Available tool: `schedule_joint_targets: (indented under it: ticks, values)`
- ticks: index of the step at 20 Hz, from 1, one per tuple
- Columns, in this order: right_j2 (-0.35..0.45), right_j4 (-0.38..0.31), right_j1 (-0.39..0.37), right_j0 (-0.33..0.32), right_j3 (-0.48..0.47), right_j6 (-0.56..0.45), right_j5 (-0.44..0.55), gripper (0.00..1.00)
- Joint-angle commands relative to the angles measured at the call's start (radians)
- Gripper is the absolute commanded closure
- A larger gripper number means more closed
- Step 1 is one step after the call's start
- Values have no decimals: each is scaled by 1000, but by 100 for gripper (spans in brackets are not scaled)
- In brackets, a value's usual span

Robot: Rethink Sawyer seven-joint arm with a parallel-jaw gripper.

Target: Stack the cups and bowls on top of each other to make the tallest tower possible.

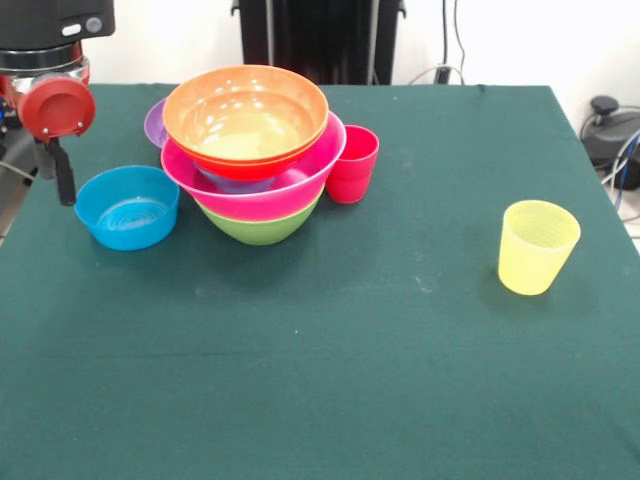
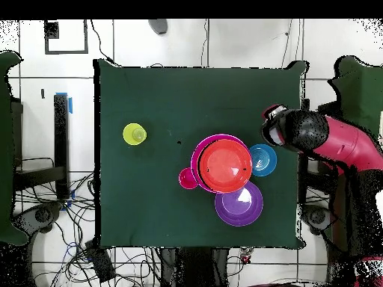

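The tower (image 1: 258, 150) (image 2: 223, 166) stands left of centre, with a green bowl (image 1: 262, 226) at the bottom, the big pink bowl (image 1: 290, 190) above it and a wide orange bowl (image 1: 245, 112) on top. A red cup (image 1: 352, 163) (image 2: 187, 179) stands upright against the tower's right side. Far to the right, a yellow cup (image 1: 537, 246) (image 2: 135, 134) stands upright and alone. A blue bowl (image 1: 127, 207) (image 2: 262, 160) sits just left of the tower, and a purple bowl (image 1: 154, 122) (image 2: 239, 203) sits behind it. My gripper (image 1: 60, 168) (image 2: 271, 128) hangs by the table's left edge, beside the blue bowl and holding nothing.
The table (image 1: 330, 380) has a dark green cloth. Its left edge runs under my arm (image 2: 322, 138). Cables and a black device (image 1: 610, 130) lie past the right edge. A dark stand (image 1: 320, 40) rises behind the far edge.
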Motion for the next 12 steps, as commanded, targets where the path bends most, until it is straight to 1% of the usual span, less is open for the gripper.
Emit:
schedule_joint_targets:
  ticks: [1, 6, 12]
  values:
    - [134, -69, 67, -21, 59, -384, 157, 0]
    - [188, -87, 77, -63, 63, -492, 168, 0]
    - [215, -82, 64, -86, 85, -546, 171, 0]
